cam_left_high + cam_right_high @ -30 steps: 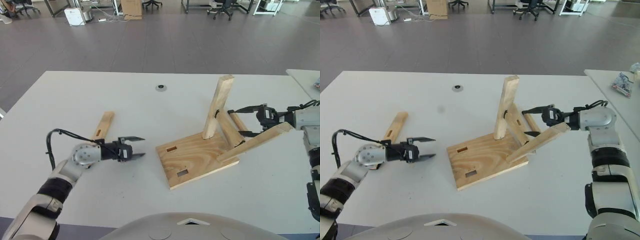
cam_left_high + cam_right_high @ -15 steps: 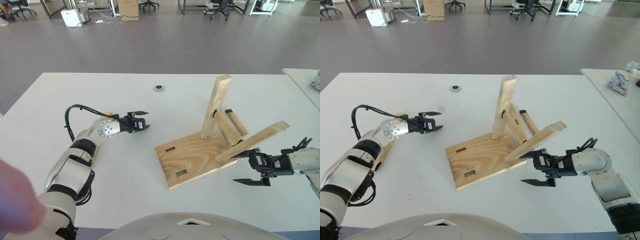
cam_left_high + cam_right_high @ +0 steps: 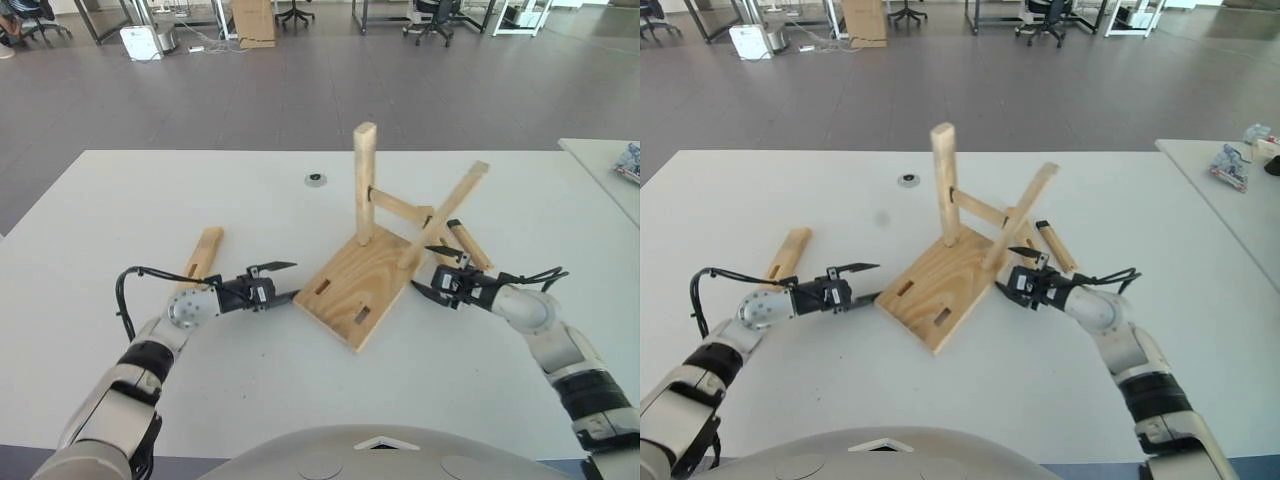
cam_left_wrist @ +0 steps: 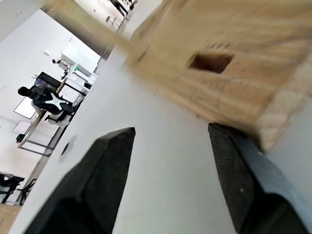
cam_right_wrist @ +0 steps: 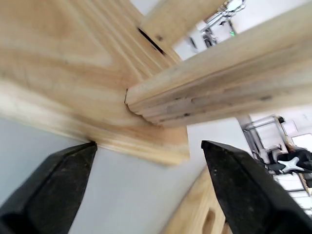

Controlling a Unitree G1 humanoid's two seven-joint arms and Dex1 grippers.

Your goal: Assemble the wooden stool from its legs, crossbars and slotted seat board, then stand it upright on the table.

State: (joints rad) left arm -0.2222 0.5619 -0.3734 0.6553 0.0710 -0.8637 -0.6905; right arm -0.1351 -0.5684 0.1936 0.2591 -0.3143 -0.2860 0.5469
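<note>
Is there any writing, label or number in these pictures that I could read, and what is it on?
No text here can be read.
Seat board and loose leg: bare wood, no marks.
Packet on the side table: printed, but too small to read.
Cardboard box on the floor behind: too small to tell.

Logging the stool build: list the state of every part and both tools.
seat board: flat on table, two slots empty
upright leg: slotted in, straight
leaning leg: slotted in, tilted
crossbar: joined between those legs
left tool: open, at board's corner
right tool: open, by leaning leg's base
loose leg: lying on table, unfitted
loose bar: lying by right tool, unfitted
</note>
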